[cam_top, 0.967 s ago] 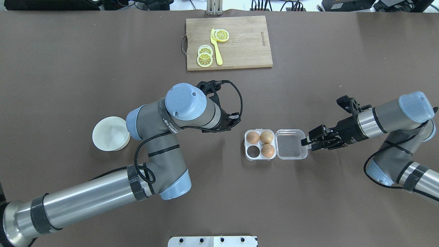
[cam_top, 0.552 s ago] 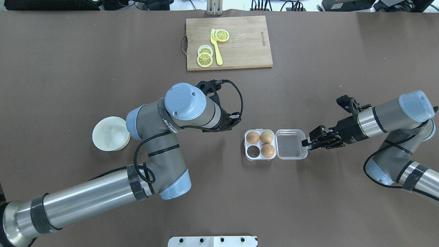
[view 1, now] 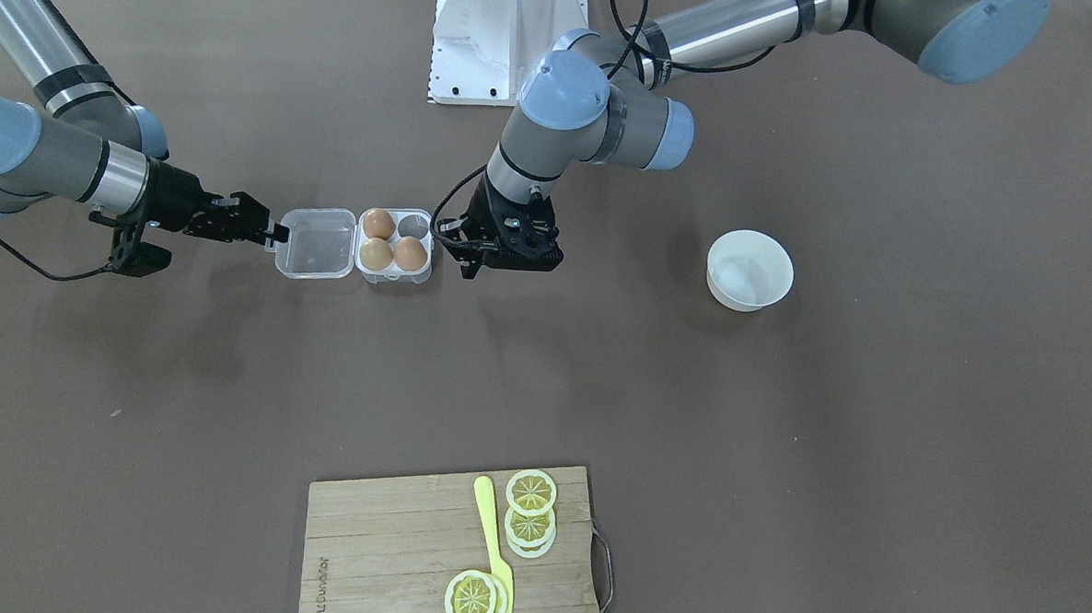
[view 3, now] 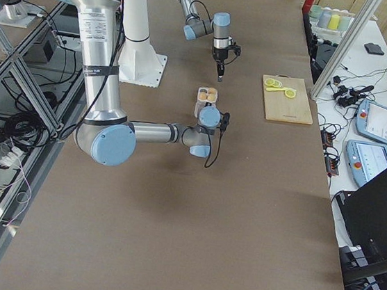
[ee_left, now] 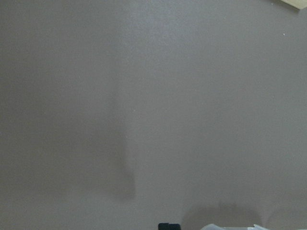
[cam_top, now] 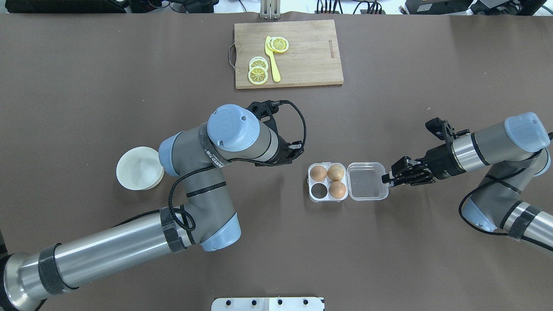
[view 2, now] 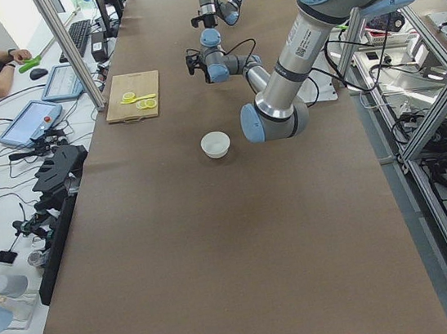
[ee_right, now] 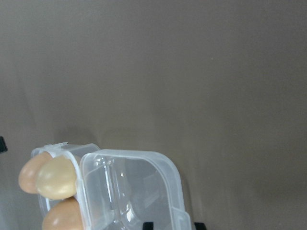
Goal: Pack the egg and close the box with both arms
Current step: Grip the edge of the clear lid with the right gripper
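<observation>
Right gripper (cam_top: 385, 178) is closing onto box (cam_top: 366, 182) lid's outer edge

A brown table (cam_top: 86, 65) carries four things. A wooden cutting board (cam_top: 311, 65) lies at the middle of the edge across from the robot. A white base plate (cam_top: 268, 304) sits at the middle of the robot's edge. Between them, a white bowl (cam_top: 137, 169) stands toward the robot's left end. The clear box (cam_top: 366, 181) lies right of centre, its lid open flat on the surface.
</observation>
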`<state>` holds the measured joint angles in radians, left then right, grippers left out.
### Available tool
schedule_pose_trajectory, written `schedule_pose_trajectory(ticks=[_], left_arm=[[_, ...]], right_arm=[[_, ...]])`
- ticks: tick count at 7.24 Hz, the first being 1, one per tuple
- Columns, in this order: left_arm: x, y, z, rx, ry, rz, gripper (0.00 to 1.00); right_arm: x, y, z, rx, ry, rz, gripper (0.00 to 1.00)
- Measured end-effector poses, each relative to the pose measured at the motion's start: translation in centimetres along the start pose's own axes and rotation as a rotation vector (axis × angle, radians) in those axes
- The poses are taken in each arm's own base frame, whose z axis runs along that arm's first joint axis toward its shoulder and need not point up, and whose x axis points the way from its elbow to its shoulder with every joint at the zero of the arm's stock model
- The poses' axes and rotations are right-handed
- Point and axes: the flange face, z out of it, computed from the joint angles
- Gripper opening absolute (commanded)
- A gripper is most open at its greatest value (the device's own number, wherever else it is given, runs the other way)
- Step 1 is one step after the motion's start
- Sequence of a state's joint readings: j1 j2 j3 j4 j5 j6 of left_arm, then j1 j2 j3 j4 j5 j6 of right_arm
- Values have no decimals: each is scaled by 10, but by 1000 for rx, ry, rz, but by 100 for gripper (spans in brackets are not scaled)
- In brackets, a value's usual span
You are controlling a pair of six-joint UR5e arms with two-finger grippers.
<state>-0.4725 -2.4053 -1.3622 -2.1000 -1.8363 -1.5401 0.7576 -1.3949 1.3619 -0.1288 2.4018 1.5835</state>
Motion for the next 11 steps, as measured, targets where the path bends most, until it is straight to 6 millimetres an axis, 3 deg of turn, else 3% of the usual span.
schedule_pose_trajectory(ticks=[3,6,9,11], left_arm=[[-1,0,0,0,-1,0,0],[-2,0,1,0,-2,-1,0],[-3,0,1,0,-4,-3,0],[-3,0,1,0,-4,-2,0]], right_arm=[[-1,-3,-6,-2,-3,-1,38],[2,-3,-7,-2,1,3,19],[3,-3,-7,-2,2,6,16],[1,-3,-7,-2,-1,5,0]])
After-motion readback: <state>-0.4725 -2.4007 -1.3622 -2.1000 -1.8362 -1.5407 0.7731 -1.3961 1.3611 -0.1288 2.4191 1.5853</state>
